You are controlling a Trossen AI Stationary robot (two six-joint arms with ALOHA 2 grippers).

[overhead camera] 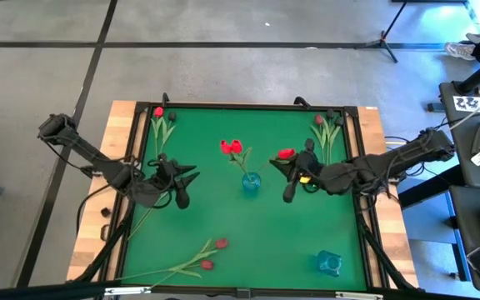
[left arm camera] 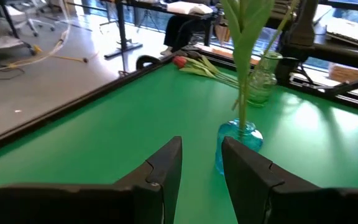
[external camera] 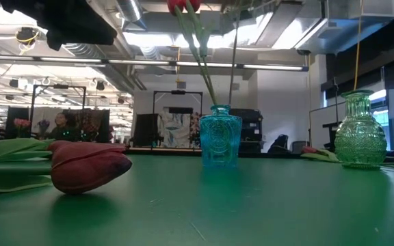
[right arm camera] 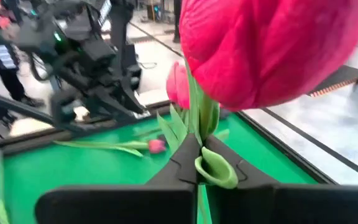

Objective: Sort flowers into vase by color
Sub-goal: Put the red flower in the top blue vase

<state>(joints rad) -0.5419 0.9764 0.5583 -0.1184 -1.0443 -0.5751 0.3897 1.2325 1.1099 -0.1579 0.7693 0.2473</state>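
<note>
2 red tulips (overhead camera: pixel 231 147) stand upright in a small blue glass vase (overhead camera: pixel 250 183) at the centre of the green table. Another red tulip (overhead camera: pixel 286 153) hangs just right of it, its green stem pinched in the right gripper (right arm camera: pixel 199 163). 2 pink-red tulips (overhead camera: pixel 212 253) lie near the front edge; more tulips rest at the back-left (overhead camera: pixel 159 114) and back-right (overhead camera: pixel 323 125) corners.

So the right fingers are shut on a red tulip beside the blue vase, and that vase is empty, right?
Not empty: the high view shows the blue vase already holding red tulips. The right fingers are indeed shut on a red tulip.
</note>
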